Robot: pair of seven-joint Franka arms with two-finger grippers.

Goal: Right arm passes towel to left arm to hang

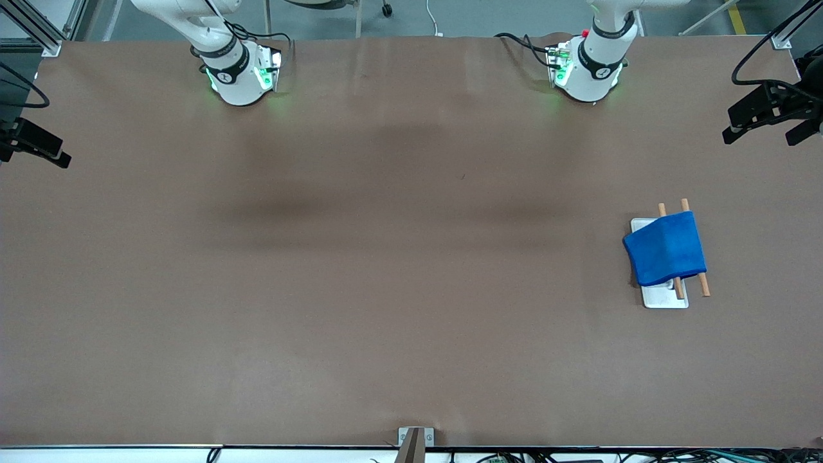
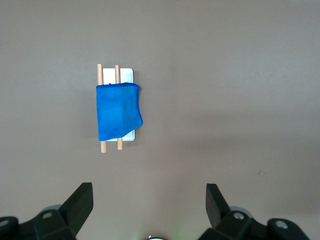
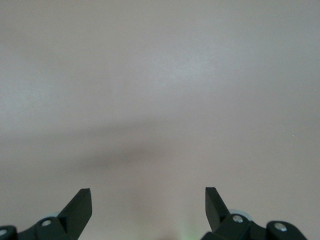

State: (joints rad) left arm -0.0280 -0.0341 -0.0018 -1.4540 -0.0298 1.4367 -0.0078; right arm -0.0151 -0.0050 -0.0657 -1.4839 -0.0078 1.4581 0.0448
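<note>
The blue towel [image 1: 665, 249] hangs folded over the two wooden rods [image 1: 703, 283] of a rack on a white tray [image 1: 665, 297], at the left arm's end of the table. It also shows in the left wrist view [image 2: 118, 111], draped over the rods [image 2: 100, 72] above the tray [image 2: 127, 75]. My left gripper [image 2: 148, 192] is open and empty, high over bare table and apart from the rack. My right gripper [image 3: 148, 195] is open and empty over bare table. In the front view the arms' bases and grippers show, the left arm's [image 1: 588, 64] and the right arm's [image 1: 235, 71].
My black grippers hang at the table's two ends [image 1: 768, 109] [image 1: 32, 145]. A small metal bracket [image 1: 415, 440] sits at the table's edge nearest the front camera. The brown tabletop [image 1: 386, 257] stretches wide between the bases and the rack.
</note>
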